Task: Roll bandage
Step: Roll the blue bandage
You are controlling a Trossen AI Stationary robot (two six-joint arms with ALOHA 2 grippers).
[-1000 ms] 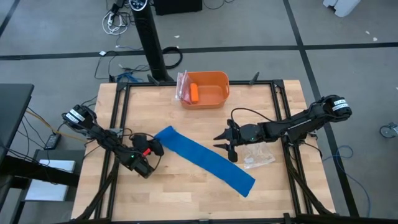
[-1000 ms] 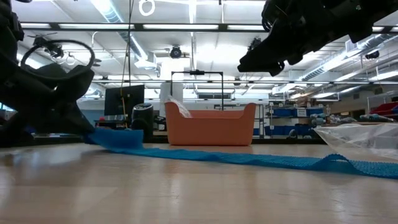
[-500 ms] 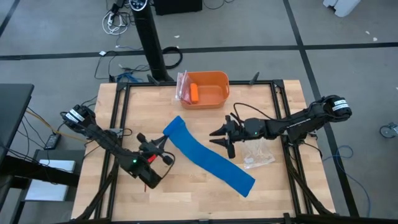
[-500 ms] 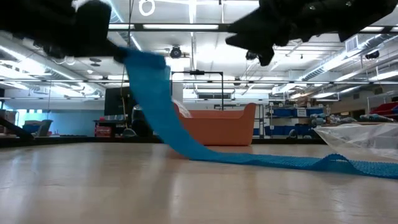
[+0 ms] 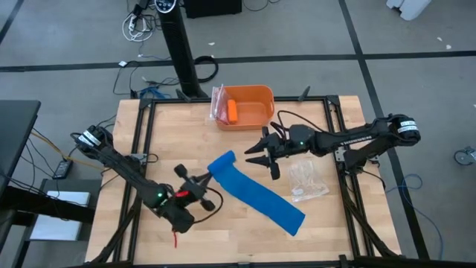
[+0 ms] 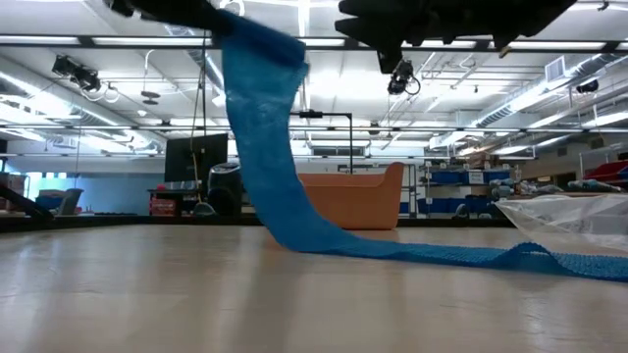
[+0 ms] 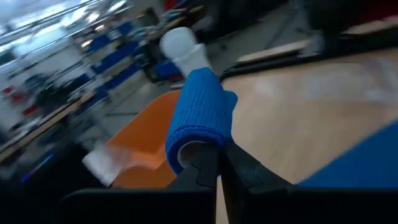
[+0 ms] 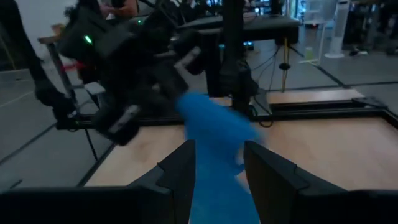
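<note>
Pinching one end of the long bright blue cloth bandage (image 5: 253, 192), the left gripper (image 5: 208, 177) holds it raised off the wooden table (image 5: 223, 238); the remaining strip trails diagonally across the boards. The right gripper (image 5: 256, 158) hovers near the lifted end with fingers spread, beside a crinkly clear plastic bag (image 5: 306, 182) and before an orange plastic bin (image 5: 245, 107).

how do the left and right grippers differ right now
The left gripper is shut on the bandage, holding one end lifted off the table; the right gripper is open and holds nothing. The left sits near the table's front left, the right hangs nearer the orange bin, above the strip's middle. Both are dark two-finger grippers pointing toward the bandage.
</note>
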